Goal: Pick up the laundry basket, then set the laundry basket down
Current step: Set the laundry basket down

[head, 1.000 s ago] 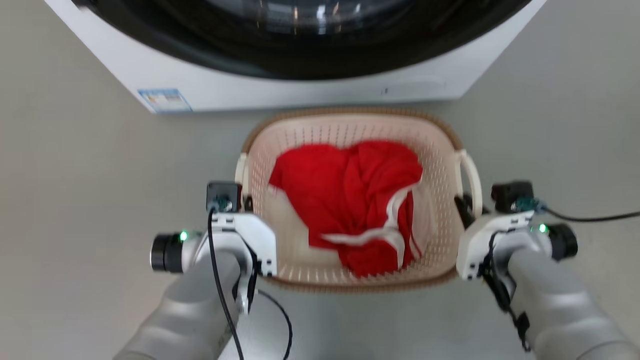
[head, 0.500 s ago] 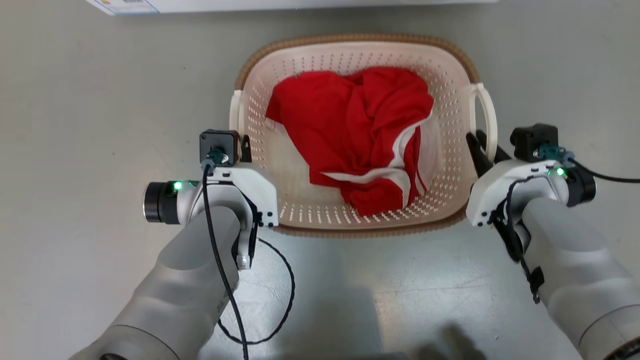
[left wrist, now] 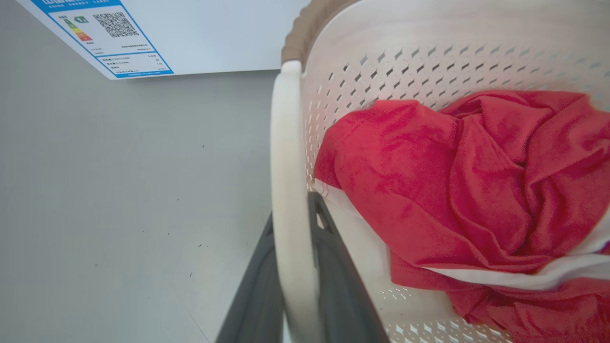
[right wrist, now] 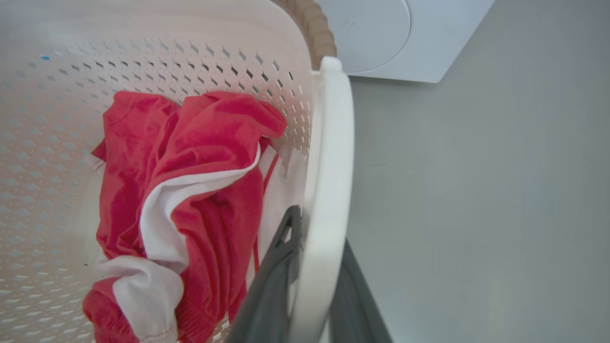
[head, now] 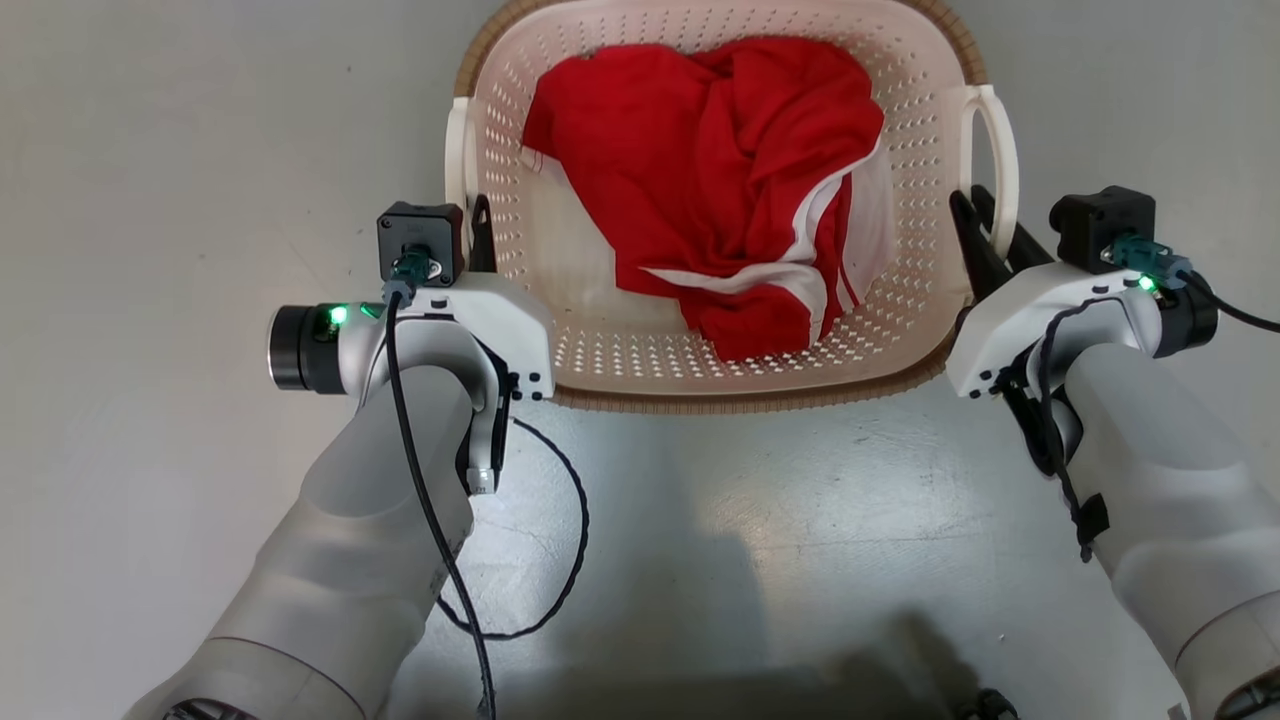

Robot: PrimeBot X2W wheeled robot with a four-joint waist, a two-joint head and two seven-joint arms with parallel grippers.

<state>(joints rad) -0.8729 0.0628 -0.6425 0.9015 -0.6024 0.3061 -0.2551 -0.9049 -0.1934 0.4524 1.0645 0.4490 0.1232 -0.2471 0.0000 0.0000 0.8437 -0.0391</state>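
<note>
Left tool [left wrist: 293, 216], right tool [right wrist: 318, 233], each gripping one handle [left wrist: 286, 143], one laundry basket [head: 620, 350], one red garment [head: 720, 170]

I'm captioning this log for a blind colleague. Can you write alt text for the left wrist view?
The left gripper has its two dark fingers either side of the white loop handle of a cream-white perforated plastic laundry basket. A crumpled red garment with white trim lies inside; grey floor and a white appliance's blue-bordered label lie beyond.

Matt plastic laundry basket [head: 600, 350], red cloth [head: 700, 170], smooth floor [head: 150, 150]
</note>
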